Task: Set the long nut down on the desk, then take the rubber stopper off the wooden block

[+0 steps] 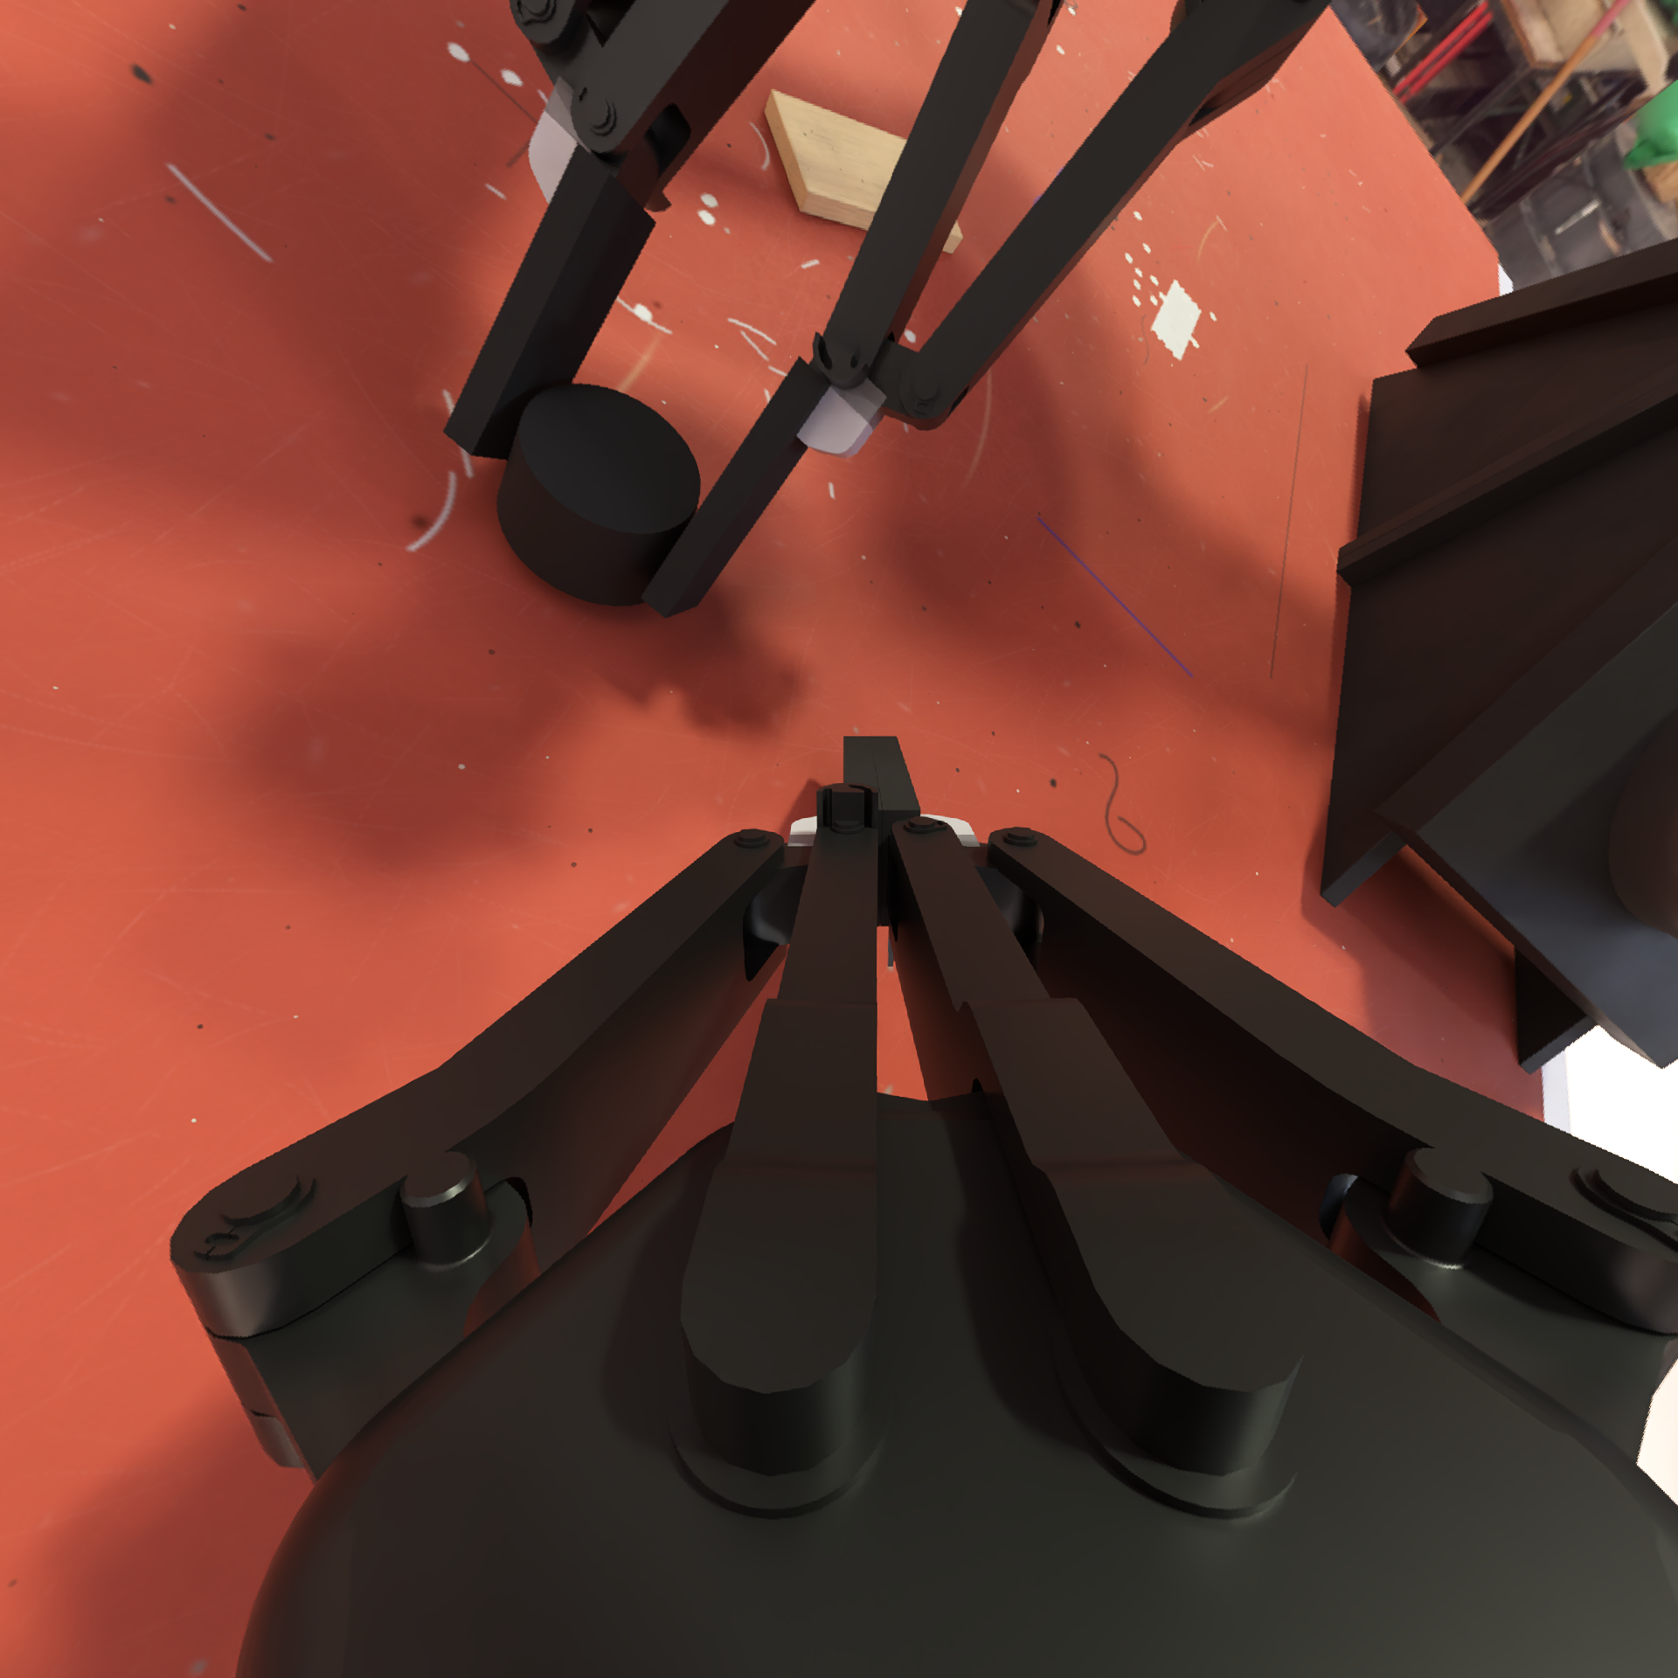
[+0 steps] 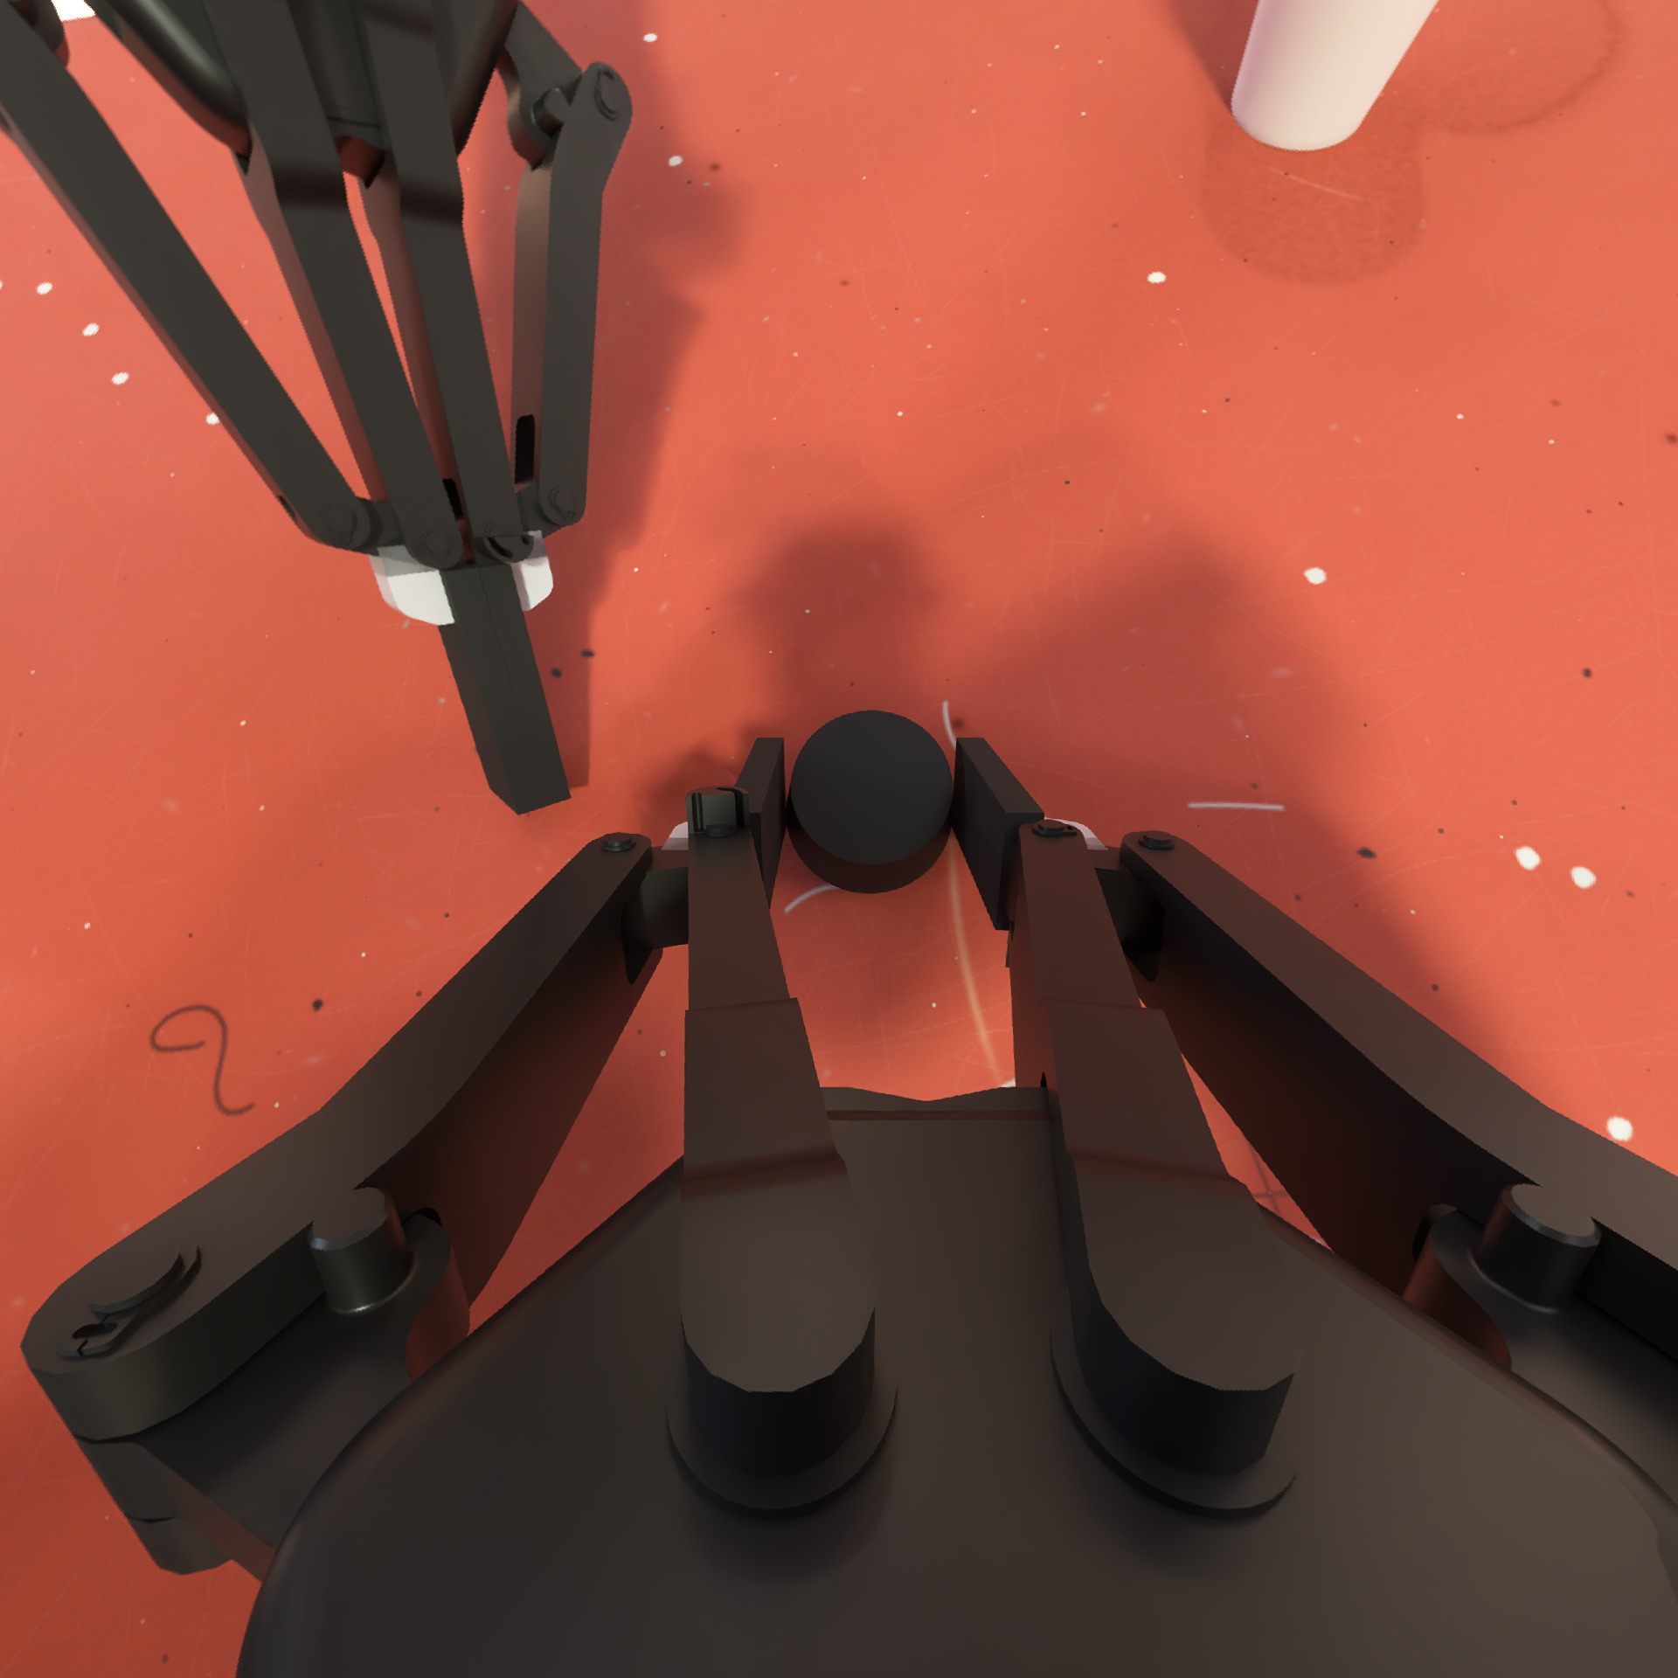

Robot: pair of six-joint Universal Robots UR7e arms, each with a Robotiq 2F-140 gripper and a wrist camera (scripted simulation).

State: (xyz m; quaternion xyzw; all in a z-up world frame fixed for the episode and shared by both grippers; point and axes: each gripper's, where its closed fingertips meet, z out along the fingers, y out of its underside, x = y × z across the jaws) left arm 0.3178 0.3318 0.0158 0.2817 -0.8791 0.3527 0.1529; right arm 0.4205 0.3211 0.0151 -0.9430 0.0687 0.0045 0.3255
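The black round rubber stopper (image 2: 870, 799) sits between the pads of my right gripper (image 2: 870, 772), which is shut on it. The stopper's shadow falls apart from it, so it hangs a little above the red desk (image 2: 1180, 545). In the left wrist view the stopper (image 1: 599, 490) is in the right gripper (image 1: 581, 518), well clear of the light wooden block (image 1: 840, 168) lying behind it. My left gripper (image 1: 876, 763) is shut with nothing visible between its fingers; it also shows in the right wrist view (image 2: 531, 794), left of the stopper. I see no long nut.
A dark shelf-like stand (image 1: 1498, 636) sits at the desk's right edge in the left wrist view. A white cylinder (image 2: 1317, 73) stands on the desk at the top right of the right wrist view. The desk edge (image 1: 1489, 263) runs behind the stand.
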